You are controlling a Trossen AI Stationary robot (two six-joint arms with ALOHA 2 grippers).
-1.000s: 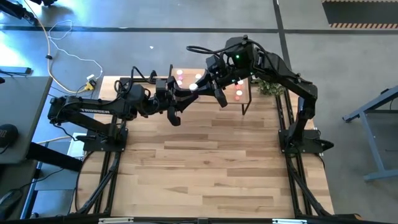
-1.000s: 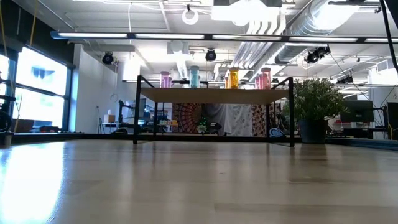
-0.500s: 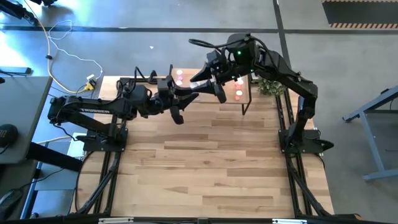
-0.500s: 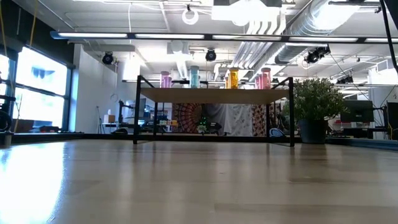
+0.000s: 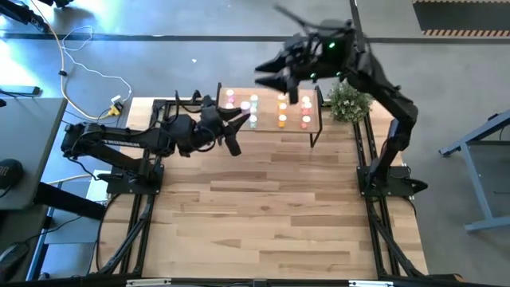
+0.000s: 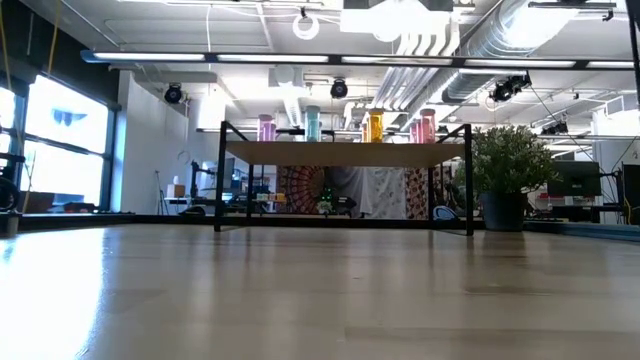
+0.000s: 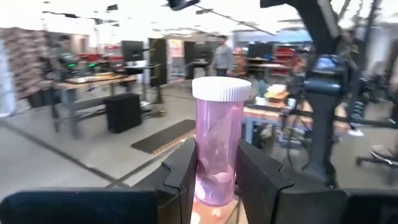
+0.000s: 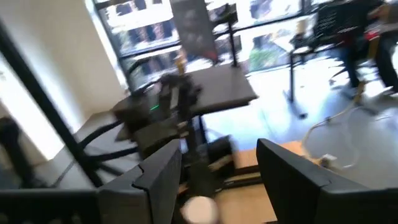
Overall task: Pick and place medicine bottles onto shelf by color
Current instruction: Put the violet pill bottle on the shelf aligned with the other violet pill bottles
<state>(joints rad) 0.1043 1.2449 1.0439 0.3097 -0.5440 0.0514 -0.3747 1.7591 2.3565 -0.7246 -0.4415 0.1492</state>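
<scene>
Pink bottle point(image 7: 220, 149) sits clenched upright in my left claw point(image 7: 214, 180) beside the shelf point(image 5: 315, 121); right claw point(image 8: 214, 171) hangs released above. I'd lower it slowly among the pinks.

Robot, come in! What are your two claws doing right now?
Left gripper shut on pink bottle, beside shelf. Right gripper open, empty, raised above shelf. Nothing in the way.
</scene>
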